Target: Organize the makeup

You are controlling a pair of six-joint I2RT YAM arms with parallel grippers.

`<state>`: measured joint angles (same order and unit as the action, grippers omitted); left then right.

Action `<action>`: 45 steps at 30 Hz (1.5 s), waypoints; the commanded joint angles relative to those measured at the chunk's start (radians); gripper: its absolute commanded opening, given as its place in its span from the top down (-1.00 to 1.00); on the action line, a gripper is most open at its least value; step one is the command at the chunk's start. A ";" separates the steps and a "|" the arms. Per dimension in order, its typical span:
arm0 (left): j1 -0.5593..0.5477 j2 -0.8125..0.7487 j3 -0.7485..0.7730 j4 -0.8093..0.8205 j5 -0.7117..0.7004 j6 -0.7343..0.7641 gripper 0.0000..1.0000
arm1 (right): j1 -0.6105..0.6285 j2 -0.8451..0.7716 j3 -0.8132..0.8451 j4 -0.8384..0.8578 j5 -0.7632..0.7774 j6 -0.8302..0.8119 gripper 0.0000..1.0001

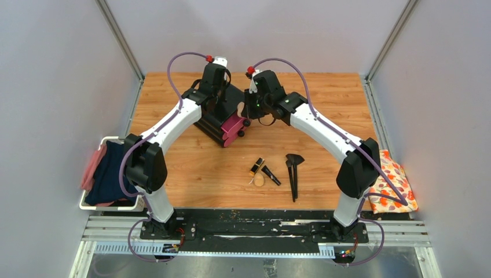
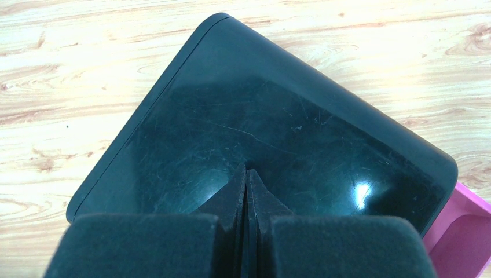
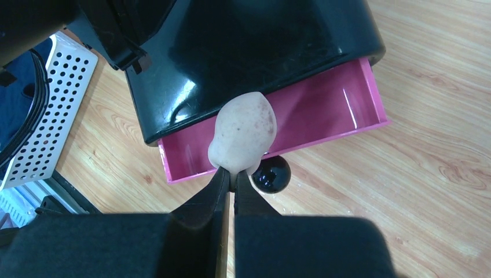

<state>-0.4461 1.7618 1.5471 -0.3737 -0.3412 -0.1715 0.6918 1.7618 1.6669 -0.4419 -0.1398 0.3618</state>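
Note:
My right gripper [image 3: 233, 174] is shut on a beige egg-shaped sponge [image 3: 243, 132] and holds it over the open pink drawer [image 3: 324, 110] of the black box [image 3: 243, 52]. The drawer's black knob [image 3: 272, 174] sits just right of my fingertips. My left gripper [image 2: 248, 174] is shut and empty, its tips resting on the box's glossy black top [image 2: 260, 121]. In the top view, a second beige sponge [image 1: 259, 180], a black-and-gold case [image 1: 256, 167], a short black tube [image 1: 270, 175] and black long-handled brushes [image 1: 293, 174] lie on the table near the front.
A white perforated basket [image 1: 107, 202] with dark and pink cloths stands at the left edge of the wooden table [image 1: 191, 168]. An orange floral cloth [image 1: 394, 188] lies off the right edge. Grey walls enclose the table.

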 commanded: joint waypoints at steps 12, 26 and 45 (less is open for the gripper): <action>0.004 0.025 -0.040 -0.097 0.012 0.003 1.00 | 0.027 0.066 0.004 -0.020 -0.012 -0.010 1.00; 0.004 0.018 -0.049 -0.094 0.009 0.001 1.00 | 0.031 0.016 -0.032 -0.085 0.039 -0.018 1.00; 0.004 0.011 -0.051 -0.095 0.005 0.006 1.00 | 0.034 0.072 0.064 -0.133 0.067 -0.003 -0.14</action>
<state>-0.4461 1.7584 1.5387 -0.3626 -0.3443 -0.1711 0.7067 1.8076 1.6974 -0.5125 -0.1028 0.3592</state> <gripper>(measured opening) 0.002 0.526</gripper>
